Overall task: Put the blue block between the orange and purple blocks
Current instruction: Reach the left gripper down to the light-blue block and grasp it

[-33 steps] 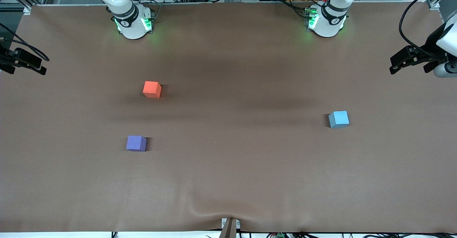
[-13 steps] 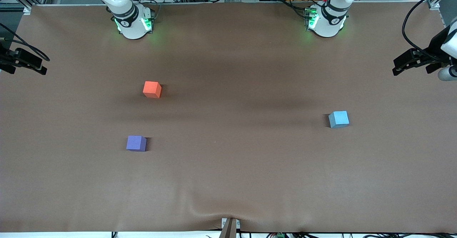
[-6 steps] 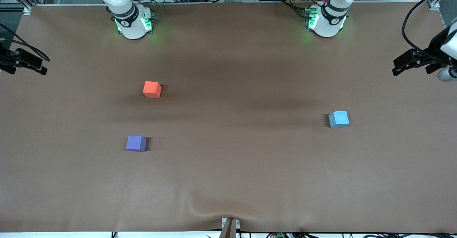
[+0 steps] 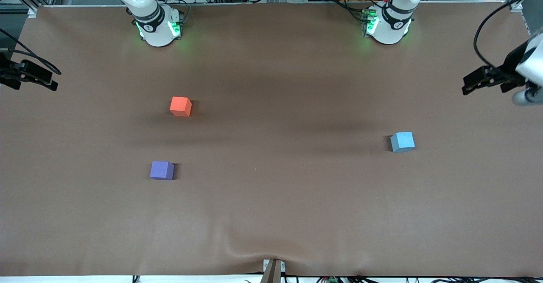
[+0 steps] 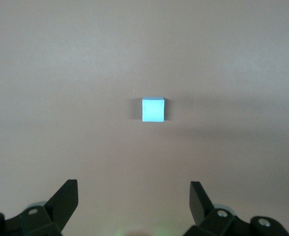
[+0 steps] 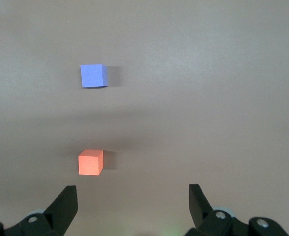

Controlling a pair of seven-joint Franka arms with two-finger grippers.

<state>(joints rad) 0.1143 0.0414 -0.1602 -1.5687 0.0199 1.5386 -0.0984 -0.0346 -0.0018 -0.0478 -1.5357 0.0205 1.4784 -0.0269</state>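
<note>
The blue block point(image 4: 402, 141) sits on the table toward the left arm's end; it also shows in the left wrist view point(image 5: 153, 109). The orange block point(image 4: 180, 106) and the purple block point(image 4: 161, 170) sit apart toward the right arm's end, the purple one nearer the front camera. Both show in the right wrist view, orange point(image 6: 90, 162) and purple point(image 6: 93, 75). My left gripper point(image 4: 484, 86) point(image 5: 132, 191) is open and empty, high over the table's edge at the left arm's end. My right gripper point(image 4: 34, 83) point(image 6: 130, 192) is open and empty, high over the table's edge at the right arm's end.
The brown table cover point(image 4: 271, 198) has a small wrinkle at its front edge near a bracket point(image 4: 272, 269). The arm bases point(image 4: 158, 26) point(image 4: 388, 24) stand along the table's back edge.
My left gripper has shifted slightly over its end of the table. My right gripper has barely shifted. The three blocks have not moved.
</note>
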